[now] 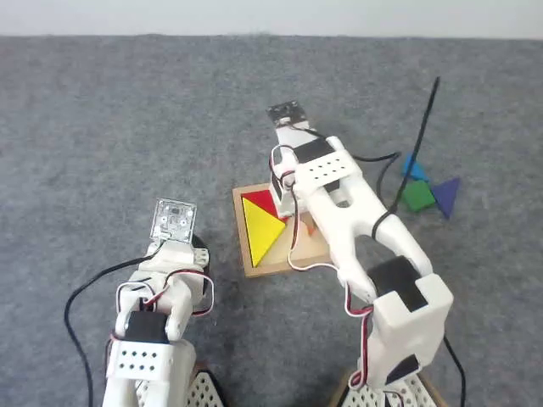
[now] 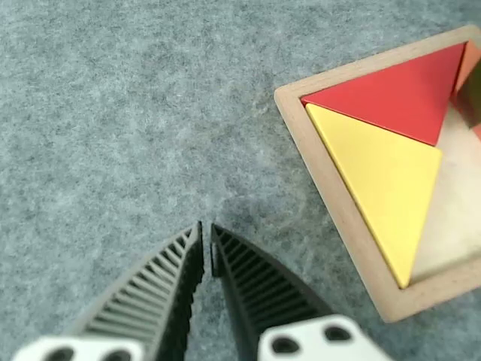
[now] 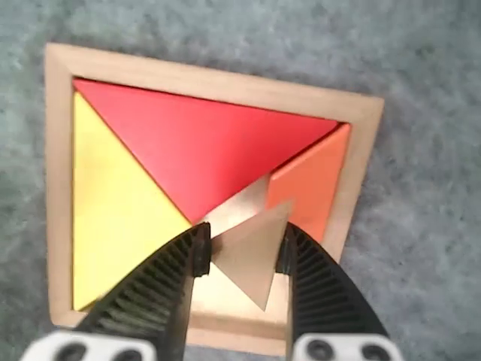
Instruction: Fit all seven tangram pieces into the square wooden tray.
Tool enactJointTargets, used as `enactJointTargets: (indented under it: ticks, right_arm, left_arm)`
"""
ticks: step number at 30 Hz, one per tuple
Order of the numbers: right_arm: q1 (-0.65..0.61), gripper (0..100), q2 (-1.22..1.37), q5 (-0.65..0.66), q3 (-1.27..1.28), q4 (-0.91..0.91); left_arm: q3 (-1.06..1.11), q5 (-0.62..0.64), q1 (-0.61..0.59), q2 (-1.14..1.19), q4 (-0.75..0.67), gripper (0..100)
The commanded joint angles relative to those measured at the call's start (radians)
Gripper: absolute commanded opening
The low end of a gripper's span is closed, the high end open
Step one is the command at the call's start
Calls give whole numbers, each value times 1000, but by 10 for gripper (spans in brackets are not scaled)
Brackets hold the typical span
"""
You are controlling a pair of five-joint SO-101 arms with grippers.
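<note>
A: The tray [image 1: 241,233] sits mid-frame in the high view. The red triangle [image 3: 203,143], yellow triangle [image 3: 113,210] and orange piece [image 3: 316,180] are seated. Which step are you on?
B: Placement. Your right claw [image 3: 244,250] pinches a pale small triangle [image 3: 248,267] over the bare gap between yellow and orange.
A: Next, I'd say: turn it to match the gap's edges, lower, release. Tight, with the rim just beside.
B: Your left claw [image 2: 205,229] is closed and empty over the bench [image 2: 113,113], left of the tray. The blue piece [image 1: 413,168], green piece [image 1: 417,196] and purple piece [image 1: 446,195] wait upper right, close together, with open room there.
</note>
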Motion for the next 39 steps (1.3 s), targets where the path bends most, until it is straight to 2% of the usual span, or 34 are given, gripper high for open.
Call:
enactJointTargets:
  ticks: [1,9,13,18,30,34,39]
  right_arm:
    - [-7,84,-5,-81,-14,-7]
    - [-16,85,4,-160,-14,-16]
    - [-16,90,4,-160,-14,-16]
    - [-16,177,4,-153,-14,-12]
    - [-36,180,-19,-153,-17,-10]
    - [-4,158,-166,-126,23,-5]
    - [67,126,-455,-25,238,-47]
  left_arm:
    - [-8,5,-5,-12,2,14]
    - [-8,5,-5,-12,2,14]
    - [-8,5,-5,-12,2,14]
    - [-8,5,-5,-12,2,14]
    - [-8,6,-5,-12,2,14]
    - [-8,6,-5,-12,2,14]
    - [-8,6,-5,-12,2,14]
